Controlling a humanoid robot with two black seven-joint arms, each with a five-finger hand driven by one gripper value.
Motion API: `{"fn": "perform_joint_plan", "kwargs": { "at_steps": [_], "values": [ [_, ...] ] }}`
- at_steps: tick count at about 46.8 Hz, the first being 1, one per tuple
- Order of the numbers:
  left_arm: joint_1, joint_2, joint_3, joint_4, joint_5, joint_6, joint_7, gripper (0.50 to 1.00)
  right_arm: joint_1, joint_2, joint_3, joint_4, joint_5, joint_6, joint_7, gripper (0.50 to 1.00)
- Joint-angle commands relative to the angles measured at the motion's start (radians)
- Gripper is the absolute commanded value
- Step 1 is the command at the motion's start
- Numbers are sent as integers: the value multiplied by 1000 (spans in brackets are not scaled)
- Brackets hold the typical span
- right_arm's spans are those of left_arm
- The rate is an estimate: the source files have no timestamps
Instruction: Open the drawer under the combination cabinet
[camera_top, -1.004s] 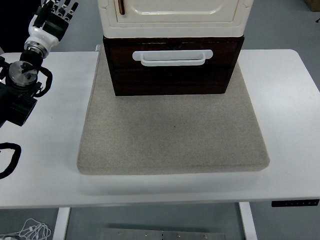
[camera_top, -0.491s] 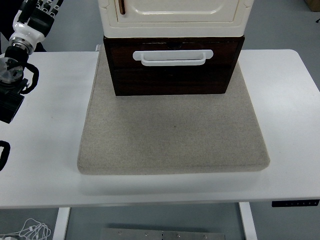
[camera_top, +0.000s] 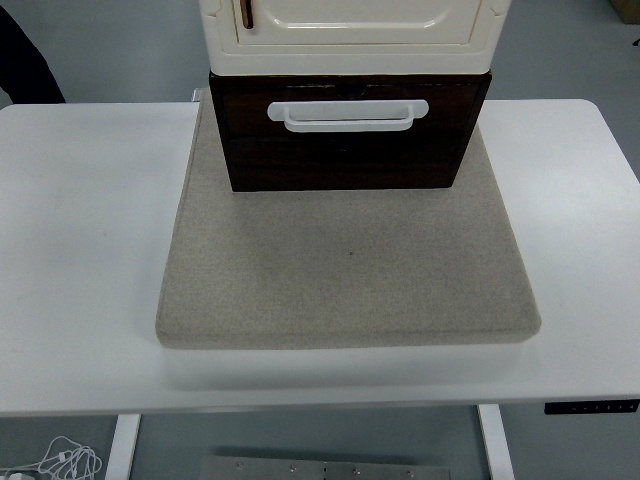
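A cream cabinet (camera_top: 350, 35) stands at the back of a grey felt mat (camera_top: 345, 265). Under it sits a dark brown drawer (camera_top: 348, 150) with a white bar handle (camera_top: 347, 114) across its front. The drawer front is flush with the cabinet body, pushed in. Neither of my hands shows in the head view.
The mat lies in the middle of the white table (camera_top: 80, 250). A dark shape (camera_top: 25, 65) shows at the upper left beyond the table. White cables (camera_top: 60, 460) lie on the floor below the near edge.
My left arm has pulled back to the left and out of the picture. The cabinet and drawer have stayed as they were.
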Motion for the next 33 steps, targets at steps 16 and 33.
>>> {"fn": "perform_joint_plan", "kwargs": {
  "at_steps": [16, 33],
  "values": [
    [-226, 127, 6, -287, 311, 3, 28, 1000, 0, 0, 0, 0, 0, 0, 0, 926],
    [-343, 124, 17, -517, 585, -136, 86, 1000, 0, 0, 0, 0, 0, 0, 0, 926]
  ]
}}
